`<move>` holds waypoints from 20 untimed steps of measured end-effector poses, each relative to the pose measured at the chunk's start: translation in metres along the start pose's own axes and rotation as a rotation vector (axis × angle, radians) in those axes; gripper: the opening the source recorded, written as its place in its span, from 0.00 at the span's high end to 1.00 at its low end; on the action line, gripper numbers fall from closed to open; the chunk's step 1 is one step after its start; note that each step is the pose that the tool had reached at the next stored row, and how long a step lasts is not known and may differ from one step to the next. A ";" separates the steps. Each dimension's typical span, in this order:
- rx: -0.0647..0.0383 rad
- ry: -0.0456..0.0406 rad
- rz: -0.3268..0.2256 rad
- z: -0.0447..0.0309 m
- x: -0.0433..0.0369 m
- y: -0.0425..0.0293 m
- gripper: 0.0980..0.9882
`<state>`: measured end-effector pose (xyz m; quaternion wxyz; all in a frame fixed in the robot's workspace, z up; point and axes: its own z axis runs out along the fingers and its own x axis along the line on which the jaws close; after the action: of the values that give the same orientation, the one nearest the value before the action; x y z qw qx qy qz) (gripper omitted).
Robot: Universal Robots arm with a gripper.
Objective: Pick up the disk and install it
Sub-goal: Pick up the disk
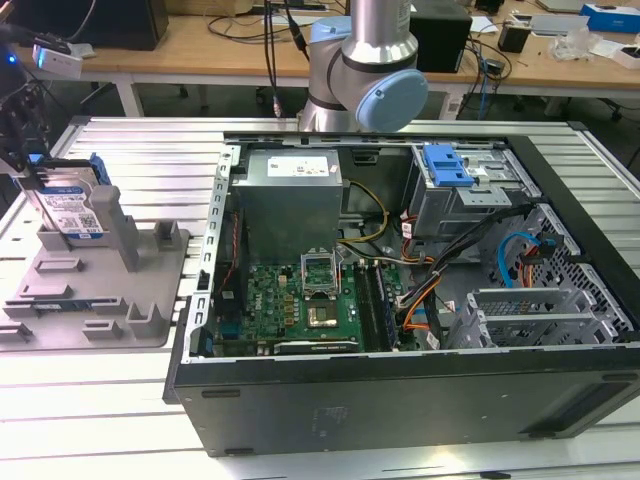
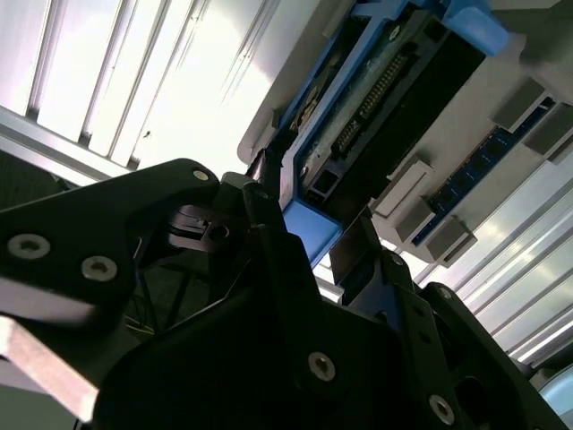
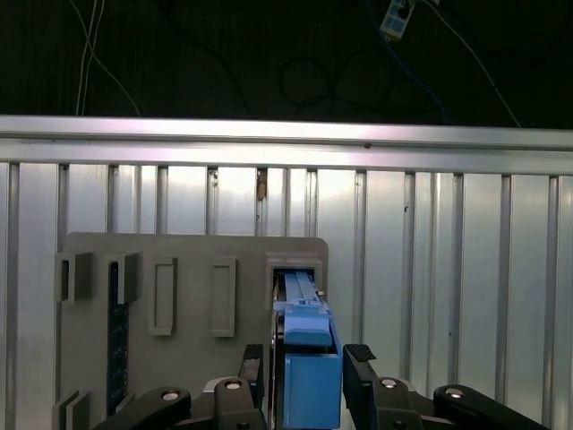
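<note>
The gripper (image 1: 27, 160) hangs over the grey holder (image 1: 100, 290) at the exterior view's left, well apart from the open computer case (image 1: 400, 410). The holder lies on the slatted aluminium table (image 1: 100, 420). The disk (image 1: 75, 208) stands upright on its edge in one of the holder's slots, its white-and-blue label facing the camera and its blue bracket showing along the top.

In the first wrist view the gripper (image 3: 309, 354) straddles the disk (image 3: 311, 390); one dark finger (image 3: 358, 363) sits on each side of the blue bracket, just beside it. In the second wrist view the disk (image 2: 376, 98) is seen edge-on with its connector row exposed; a thin bright sliver shows between the bracket and one finger (image 2: 367, 255). So the jaws seem spread around the disk rather than clamped on it, though the angle is poor. The disk sits in its slot, not lifted.

Inside the case, a large grey metal box (image 1: 290, 195) with a white sticker lies toward the back; a small blue latch (image 1: 445, 165) tops the drive cage at the exterior view's right. The robot arm (image 1: 360, 70) rises behind the case.
</note>
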<state>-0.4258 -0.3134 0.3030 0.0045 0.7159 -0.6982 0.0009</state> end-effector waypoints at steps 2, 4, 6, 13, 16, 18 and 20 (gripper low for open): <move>0.000 0.0000 0.000 0.0001 0.0000 0.0000 0.57; 0.000 0.0000 0.000 0.0001 0.0000 0.0000 0.67; 0.000 0.0000 0.000 0.0002 0.0000 0.0000 0.67; 0.000 0.0000 0.000 0.0014 0.0000 0.0000 0.67; 0.000 0.0000 0.000 0.0014 0.0000 0.0000 0.67; 0.000 0.0000 0.000 0.0014 0.0000 0.0000 0.68; 0.000 0.0000 0.000 0.0015 0.0000 0.0000 0.70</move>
<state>-0.4258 -0.3134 0.3015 0.0045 0.7159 -0.6982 0.0009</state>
